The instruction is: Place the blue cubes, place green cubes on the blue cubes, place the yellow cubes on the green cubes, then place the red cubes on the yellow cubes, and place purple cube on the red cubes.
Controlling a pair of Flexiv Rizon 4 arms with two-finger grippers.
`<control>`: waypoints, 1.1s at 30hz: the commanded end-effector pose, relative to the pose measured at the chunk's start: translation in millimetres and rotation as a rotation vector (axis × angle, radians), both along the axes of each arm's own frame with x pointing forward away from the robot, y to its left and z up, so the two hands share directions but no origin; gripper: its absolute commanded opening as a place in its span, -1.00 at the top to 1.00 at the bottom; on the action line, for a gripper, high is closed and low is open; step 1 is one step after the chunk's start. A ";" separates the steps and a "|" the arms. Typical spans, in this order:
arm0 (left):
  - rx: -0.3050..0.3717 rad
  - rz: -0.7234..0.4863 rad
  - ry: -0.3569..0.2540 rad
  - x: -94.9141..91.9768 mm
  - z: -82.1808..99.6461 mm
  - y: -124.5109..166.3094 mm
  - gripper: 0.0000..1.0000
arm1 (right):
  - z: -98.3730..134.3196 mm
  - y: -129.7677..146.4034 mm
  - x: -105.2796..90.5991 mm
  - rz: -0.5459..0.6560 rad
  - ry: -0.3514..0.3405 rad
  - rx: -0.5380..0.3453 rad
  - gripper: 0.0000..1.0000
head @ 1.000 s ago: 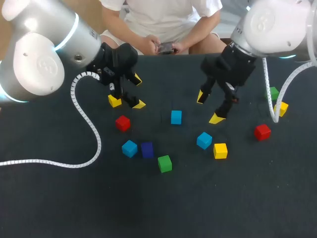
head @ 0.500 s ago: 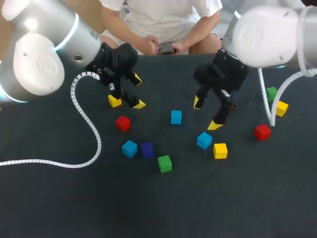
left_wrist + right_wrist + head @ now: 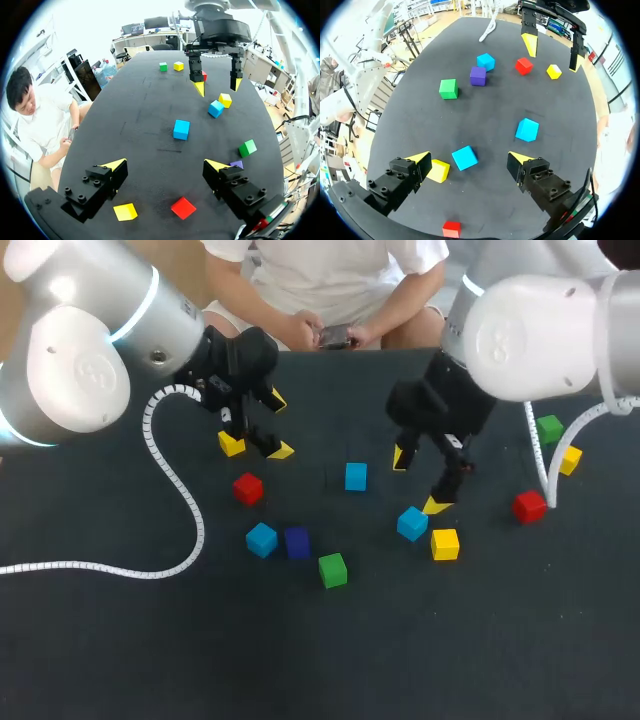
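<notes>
My right gripper [image 3: 420, 482] hangs open just above a blue cube [image 3: 411, 523]; in the right wrist view that cube [image 3: 464, 157] lies on the table between the open fingers of the gripper [image 3: 469, 158], untouched. A yellow cube [image 3: 445, 543] sits beside it. A second blue cube [image 3: 355, 476] lies mid-table, a third [image 3: 261, 539] next to the purple cube [image 3: 296, 541]. My left gripper [image 3: 278, 425] is open and empty at the back left, beside a yellow cube [image 3: 231, 444] and a red cube [image 3: 247, 488].
A green cube [image 3: 332, 569] lies toward the front. At the right are a red cube [image 3: 529, 506], a green cube [image 3: 549, 428] and a yellow cube [image 3: 569, 459]. The left arm's white cable [image 3: 185, 500] trails across the left of the dark table [image 3: 320, 650].
My right arm has moved left and toward the front, lowering its open gripper over the blue cube beside the yellow one. The left arm and all cubes have stayed put.
</notes>
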State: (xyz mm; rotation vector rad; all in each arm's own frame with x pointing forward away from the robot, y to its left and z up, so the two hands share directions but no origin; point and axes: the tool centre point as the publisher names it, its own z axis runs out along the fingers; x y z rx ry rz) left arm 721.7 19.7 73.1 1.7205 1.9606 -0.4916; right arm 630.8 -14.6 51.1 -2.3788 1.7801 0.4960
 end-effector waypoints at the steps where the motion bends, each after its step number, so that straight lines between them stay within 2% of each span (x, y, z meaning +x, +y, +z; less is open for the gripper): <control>1: -0.001 -0.002 0.000 0.5 -0.3 0.5 -1.00 | 5.3 -1.4 0.0 -0.013 0.010 0.016 -1.00; 20: -0.001 -0.002 0.000 0.5 -0.3 0.5 -1.00 | 7.3 -1.6 0.1 -0.020 0.018 0.030 -1.00; 25: -0.001 -0.002 0.000 0.5 -0.3 0.5 -1.00 | 8.4 23.5 -11.1 0.106 -0.066 -0.089 -1.00; 28: -0.001 -0.002 0.000 0.5 -0.3 0.5 -1.00 | 0.7 26.5 -18.4 0.167 -0.083 -0.102 -1.00; 33: -0.001 -0.002 0.000 0.5 -0.3 0.5 -1.00 | -13.6 15.5 -23.6 0.143 -0.072 -0.137 -1.00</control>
